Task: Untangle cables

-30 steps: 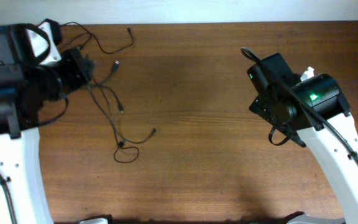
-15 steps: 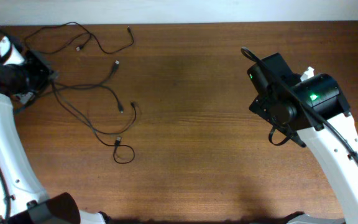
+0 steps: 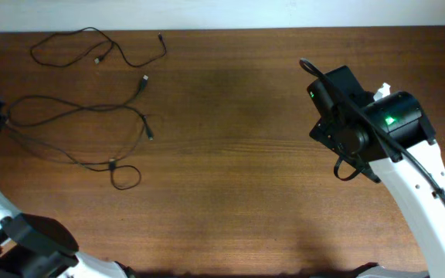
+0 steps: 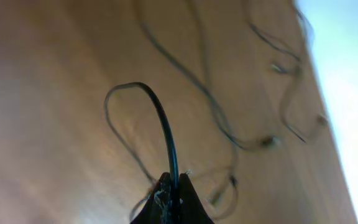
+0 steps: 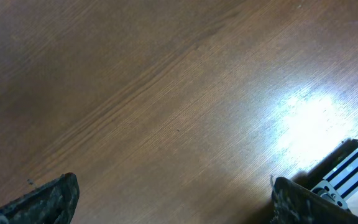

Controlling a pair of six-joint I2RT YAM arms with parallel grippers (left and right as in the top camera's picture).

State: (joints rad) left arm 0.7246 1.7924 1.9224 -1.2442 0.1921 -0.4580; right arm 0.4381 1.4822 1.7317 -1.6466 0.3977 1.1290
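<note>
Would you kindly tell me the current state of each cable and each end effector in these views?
top cable: lying loose on the table, apart from the others, not held.
lower cables: spread out but crossing near a small loop, not yet separated; one strand is held.
left end effector: shut, pinching a strand of the lower cables.
right end effector: open, empty, over bare wood.

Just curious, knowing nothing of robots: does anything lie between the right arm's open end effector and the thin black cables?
Nothing visible does. Only bare wooden table lies between the right end effector and the cables, which are spread at the table's left side.
</note>
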